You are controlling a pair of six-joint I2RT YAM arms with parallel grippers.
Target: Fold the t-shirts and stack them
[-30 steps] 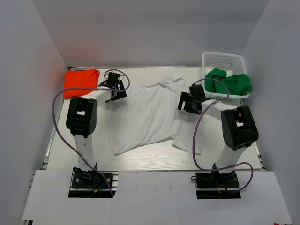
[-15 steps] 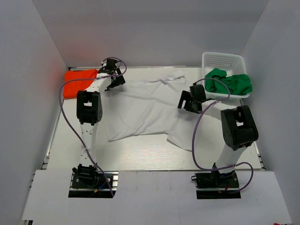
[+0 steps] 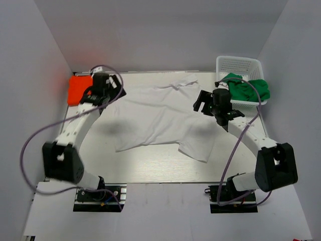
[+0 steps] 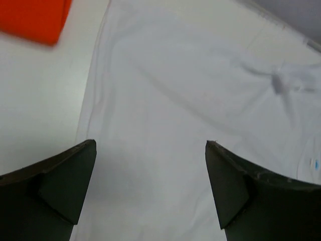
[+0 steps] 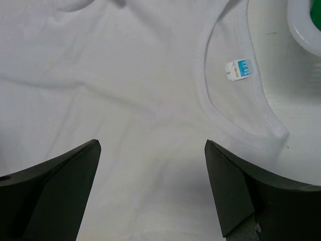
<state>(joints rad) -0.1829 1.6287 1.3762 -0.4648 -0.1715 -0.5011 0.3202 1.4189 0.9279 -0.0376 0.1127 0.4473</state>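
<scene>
1. White walls are seen around the pale surface (image 3: 150,173), where the white t-shirt (image 3: 160,113) is spread out.
2. The orange t-shirt (image 3: 76,89) is laid far left; the green t-shirt (image 3: 246,88) is piled in the basket (image 3: 239,63).
3. The left gripper (image 4: 150,144) and right gripper (image 5: 150,143) are spread wide above the white cloth, with nothing held.
4. Folding it is judged the step in hand; its edges must be pinched next.

Sewn inside the collar of the white t-shirt (image 5: 125,100), a small neck label (image 5: 236,68): a dark letter "S" on its white half, pale lettering on its blue half too small to read.
</scene>
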